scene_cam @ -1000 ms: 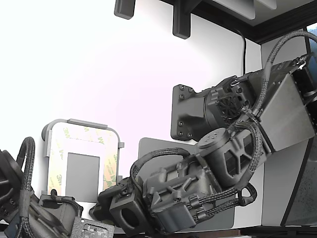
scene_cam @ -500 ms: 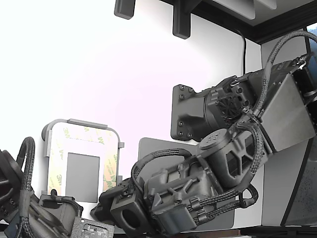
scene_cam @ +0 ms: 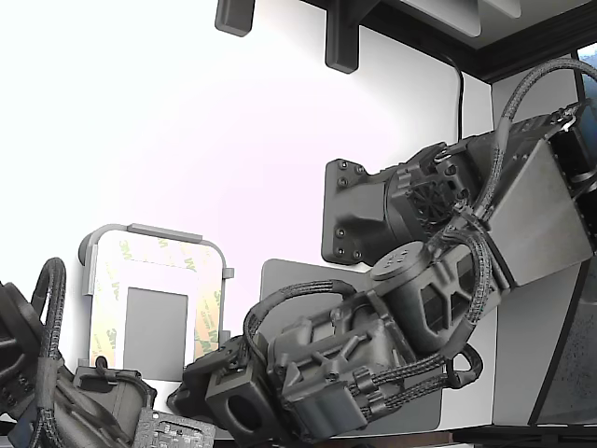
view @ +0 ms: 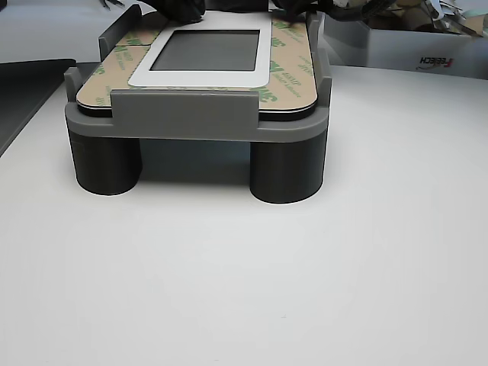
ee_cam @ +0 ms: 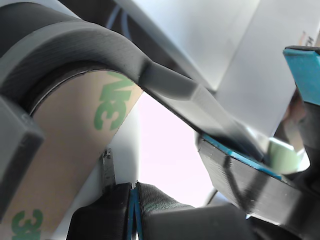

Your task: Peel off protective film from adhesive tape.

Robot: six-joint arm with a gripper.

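Note:
The light-grey tray [scene_cam: 154, 231] lies at the exterior view's lower left. The adhesive tape borders its grey window [scene_cam: 155, 319], and the peach protective film [scene_cam: 207, 303] with green 3M logos lies on it. My gripper [scene_cam: 198, 367] sits low at the tray's near right corner, its tips partly hidden. In the wrist view the film [ee_cam: 65, 165] curves under the tray rim [ee_cam: 100, 45] very close up. My gripper [ee_cam: 280, 125] shows two blue-padded fingers [ee_cam: 305, 65] closed together. The other view shows the tray [view: 183, 114] on a stand, with film [view: 286, 69] lying flat.
A second arm [scene_cam: 56, 392] sits at the exterior view's lower left, against the tray's near edge. A large grey mat [scene_cam: 289, 275] lies under my arm. A dark mount [scene_cam: 350, 210] stands behind. A box [view: 412, 53] stands beyond the tray in the other view.
My arm has shifted very slightly around the tray's near right corner. The film and tray look the same.

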